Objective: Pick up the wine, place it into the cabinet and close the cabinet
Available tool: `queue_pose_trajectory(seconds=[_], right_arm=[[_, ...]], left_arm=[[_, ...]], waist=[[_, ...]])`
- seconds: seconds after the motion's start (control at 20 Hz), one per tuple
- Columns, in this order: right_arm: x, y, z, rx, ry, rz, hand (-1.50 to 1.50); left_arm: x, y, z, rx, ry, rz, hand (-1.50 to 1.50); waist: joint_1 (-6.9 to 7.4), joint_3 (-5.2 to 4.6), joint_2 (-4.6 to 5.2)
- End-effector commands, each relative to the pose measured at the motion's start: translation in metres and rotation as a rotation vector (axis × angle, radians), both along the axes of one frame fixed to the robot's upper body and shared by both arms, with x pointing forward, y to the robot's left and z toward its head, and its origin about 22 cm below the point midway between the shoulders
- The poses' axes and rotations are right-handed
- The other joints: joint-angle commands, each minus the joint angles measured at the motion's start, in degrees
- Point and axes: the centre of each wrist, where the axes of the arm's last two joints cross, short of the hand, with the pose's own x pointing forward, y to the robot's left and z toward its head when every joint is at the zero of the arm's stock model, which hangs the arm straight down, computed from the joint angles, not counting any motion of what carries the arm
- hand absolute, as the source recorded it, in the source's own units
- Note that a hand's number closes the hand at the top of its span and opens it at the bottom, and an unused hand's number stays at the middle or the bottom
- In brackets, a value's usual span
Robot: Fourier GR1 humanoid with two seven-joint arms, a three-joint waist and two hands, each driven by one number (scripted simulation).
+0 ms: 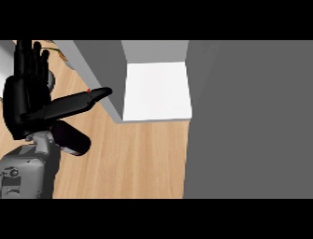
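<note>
Wine (73,138): one dark bottle, pale end facing down-right, lying on the wood counter (138,158) just under the left hand (28,100). Hand open, fingers straight, thumb out toward the one open cabinet (155,91). Bottle sits outside cabinet, to its lower left.

A glossy black left hand (26,100) with long segmented fingers joins a rounded, panelled grey forearm (22,175).

A kitchen — wooden counter (138,158) below an open grey cabinet (110,79).
</note>
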Motion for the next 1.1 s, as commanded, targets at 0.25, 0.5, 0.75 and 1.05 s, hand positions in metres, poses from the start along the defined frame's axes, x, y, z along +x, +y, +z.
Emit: queue_pose_trajectory(seconds=[0.25, 0.5, 0.75, 1.05], right_arm=[[-0.053, -0.013, 0.038, 0.001, 0.047, 0.065, -1.50], [-0.062, 0.003, 0.046, -0.001, 0.041, 0.049, -1.50], [-0.067, 0.002, 0.052, 0.006, 0.048, 0.089, -1.50], [-0.068, 0.005, 0.049, 0.006, 0.060, 0.088, -1.50]], left_arm=[[0.031, -0.080, 0.043, -0.069, 0.039, 0.028, -1.50], [0.021, -0.107, 0.052, -0.061, 0.045, 0.011, -1.50], [0.028, -0.116, 0.062, -0.063, 0.064, 0.032, -1.50], [0.026, -0.123, 0.073, -0.084, 0.067, 0.065, -1.50]], waist=[[1.37, -0.05, -0.32], [1.54, -0.10, -0.44], [1.11, -0.09, -0.44], [0.81, -0.06, -0.53]])
